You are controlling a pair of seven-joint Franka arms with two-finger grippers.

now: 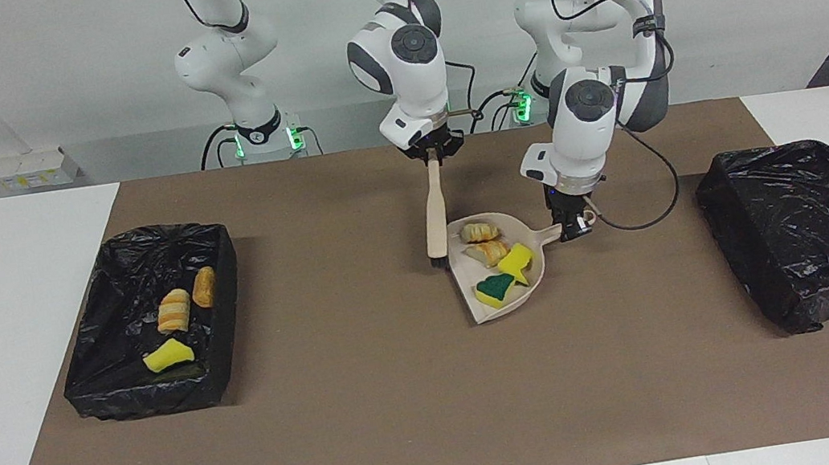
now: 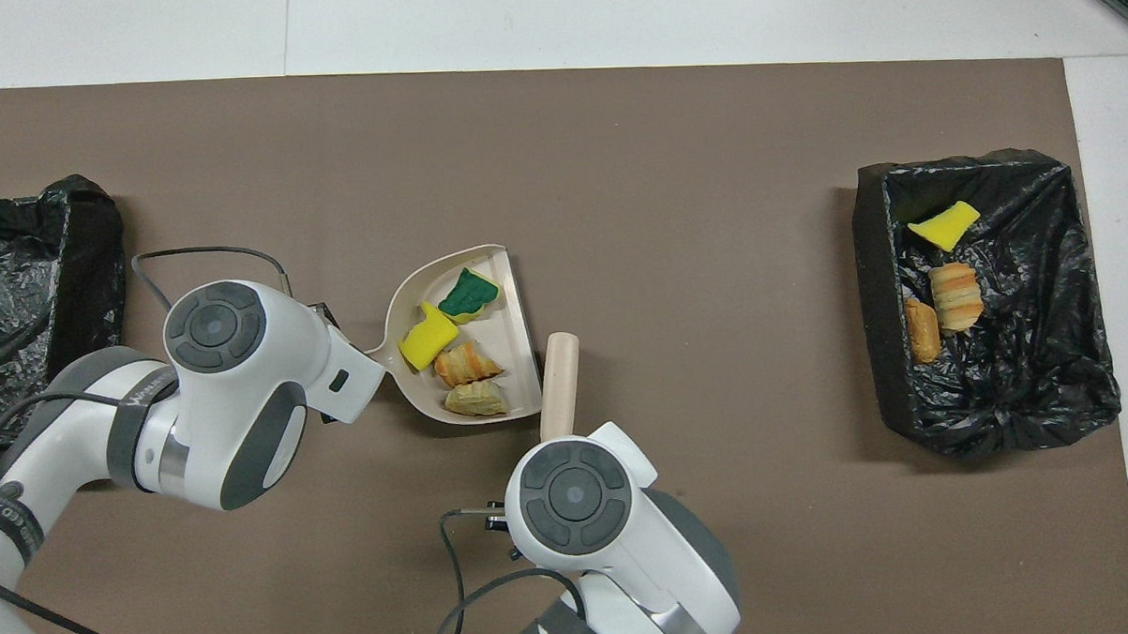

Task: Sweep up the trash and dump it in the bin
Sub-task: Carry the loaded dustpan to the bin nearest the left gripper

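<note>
Left claw (image 1: 573,230) is clamped on the dustpan (image 1: 536,274) by its handle, just right of frame centre in the facing view. The pan sits mid-desk on the brown mat (image 1: 407,412), its open mouth toward the right arm's end.

Right claw (image 1: 434,157) is clamped on the end of the brush (image 1: 433,214) handle, upper centre in the facing view. The brush is held nearly level, bristles down, just beside the pan's open edge. Cannot tell whether the bristles touch the mat. In the overhead view the brush (image 2: 560,385) shows as a beige stick at centre, just clear of the pan's straight edge (image 2: 524,337).

Trash in the pan, four pieces:
- green-topped sponge piece (image 1: 498,288), lowest in the facing view, toward the pan's outer corner
- yellow sponge piece (image 1: 518,262), just beside it, toward the handle
- two striped bread chunks, one (image 1: 480,232) at the upper end of the pan in the facing view, the other (image 1: 491,252) directly below it, between the first and the sponges

Trash in the black-lined bin (image 1: 151,322), left of frame in the facing view and right of frame in the overhead:
- yellow sponge piece (image 1: 168,355)
- larger striped bread chunk (image 1: 174,311)
- smaller bread chunk (image 1: 204,286), near the bin wall

Second black-lined bin (image 1: 812,229) at the left arm's end of the desk, right of frame in the facing view. Its inside is hidden there, and the overhead shows only part of it.

No loose trash visible on the mat.
</note>
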